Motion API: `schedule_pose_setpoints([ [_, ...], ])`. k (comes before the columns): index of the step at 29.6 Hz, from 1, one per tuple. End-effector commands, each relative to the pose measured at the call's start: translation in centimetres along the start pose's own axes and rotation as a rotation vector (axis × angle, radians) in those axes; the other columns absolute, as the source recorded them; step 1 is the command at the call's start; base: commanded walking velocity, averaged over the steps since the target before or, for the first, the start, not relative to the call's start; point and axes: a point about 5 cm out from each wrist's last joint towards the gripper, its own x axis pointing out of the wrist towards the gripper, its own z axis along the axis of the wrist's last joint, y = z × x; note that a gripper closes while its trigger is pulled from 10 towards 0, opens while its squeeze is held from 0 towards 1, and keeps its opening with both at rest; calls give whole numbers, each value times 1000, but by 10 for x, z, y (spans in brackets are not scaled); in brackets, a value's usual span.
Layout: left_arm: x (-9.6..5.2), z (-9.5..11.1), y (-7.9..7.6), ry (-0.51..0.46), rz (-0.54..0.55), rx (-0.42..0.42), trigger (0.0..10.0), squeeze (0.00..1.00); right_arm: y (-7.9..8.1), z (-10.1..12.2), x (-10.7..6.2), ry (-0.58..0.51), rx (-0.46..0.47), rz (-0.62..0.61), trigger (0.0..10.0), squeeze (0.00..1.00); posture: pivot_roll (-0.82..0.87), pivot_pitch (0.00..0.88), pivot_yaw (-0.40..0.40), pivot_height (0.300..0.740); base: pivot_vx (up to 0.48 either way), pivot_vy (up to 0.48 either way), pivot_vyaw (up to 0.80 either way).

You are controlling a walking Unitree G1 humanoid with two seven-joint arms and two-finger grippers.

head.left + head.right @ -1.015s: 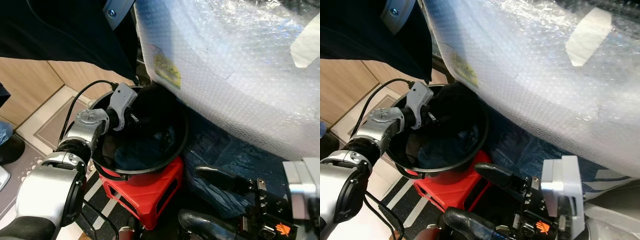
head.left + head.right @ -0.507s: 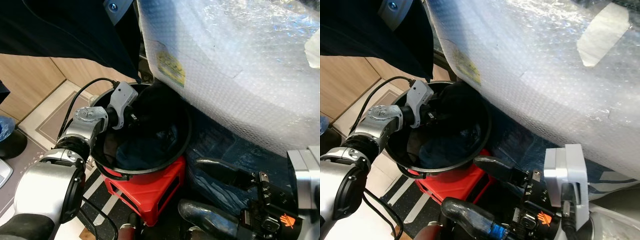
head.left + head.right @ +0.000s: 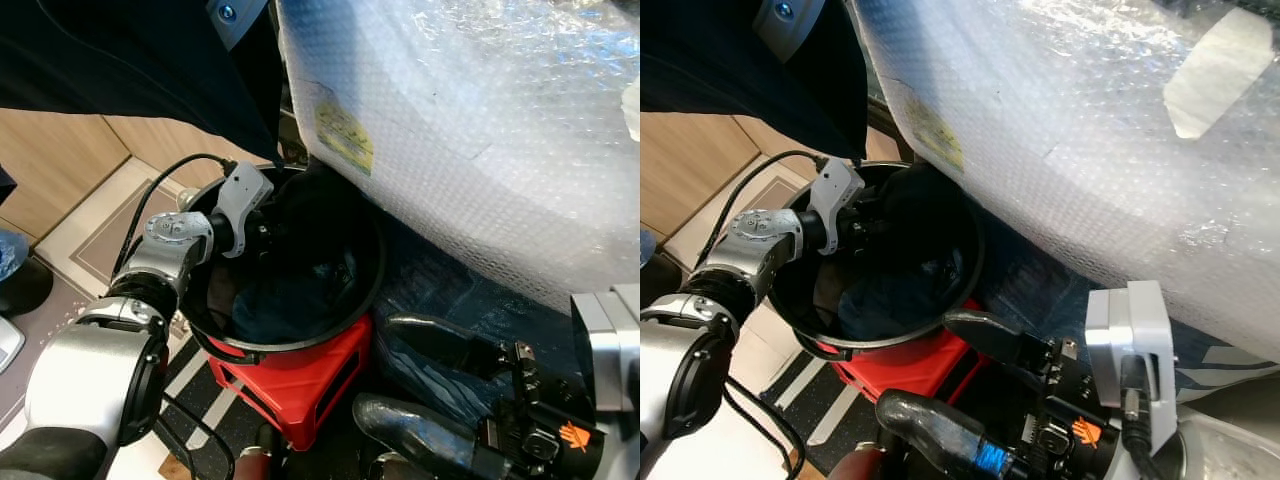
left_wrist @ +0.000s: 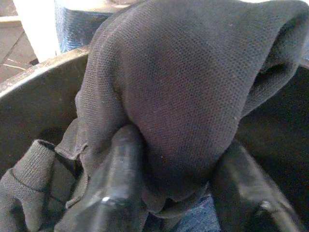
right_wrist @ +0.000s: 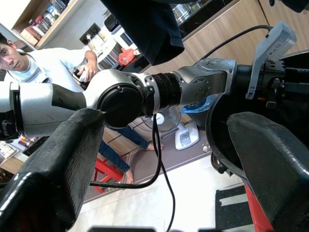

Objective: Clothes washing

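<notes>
Black round basin [image 3: 366, 290] perched on a red plastic stool [image 3: 300, 385], pushed up against a large bulk wrapped in bubble wrap [image 3: 480, 130] bearing a yellow label [image 3: 343, 135]. Inside the basin, a dark garment [image 4: 178, 92] heaped at the far side nearest the bubble wrap, with some blue cloth [image 3: 285, 305] lower down on the bottom. Left gripper [image 3: 262, 232] reaching over the near rim into the basin, jaws closed on the dark garment: in the left wrist view, a fold of the mesh-textured fabric bulging up and out between the two black fingers [image 4: 113, 193], draped over both, with a ribbed cuff [image 4: 34, 169] hanging beside one finger and the basin's inner wall behind. Black cable [image 3: 160, 195] looping from the left wrist back along the silver arm. Right gripper [image 3: 440, 395] low in the foreground, beside the stool and in front of a crumpled blue sheet [image 3: 450, 300] under the wrapped bulk, jaws spread wide apart and holding nothing. More dark fabric [image 3: 130, 60] hanging across the top of the head views. Tiled floor [image 3: 80, 250] and wooden cabinet fronts [image 3: 50, 160] to the left. In the right wrist view, a person [image 5: 53, 65] in a light top in the background near a red stool [image 5: 104, 174] and a small fan [image 5: 166, 121].
</notes>
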Motion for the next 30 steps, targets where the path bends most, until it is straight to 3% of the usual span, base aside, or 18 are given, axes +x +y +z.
schedule_pose_setpoints([
  [1,-5,-11,0,37,-2,-14,0,0,9,-3,2,16,-9,33,10000,0,-266,538,75,740,0,0,0],
  [13,-4,-5,1,-2,-1,-4,0,0,7,-8,5,17,-16,12,10000,0,-248,517,91,740,0,0,0],
  [30,-4,-3,-6,-141,-6,16,0,0,0,-27,13,-8,-24,-23,10000,0,-180,431,145,740,0,0,0],
])
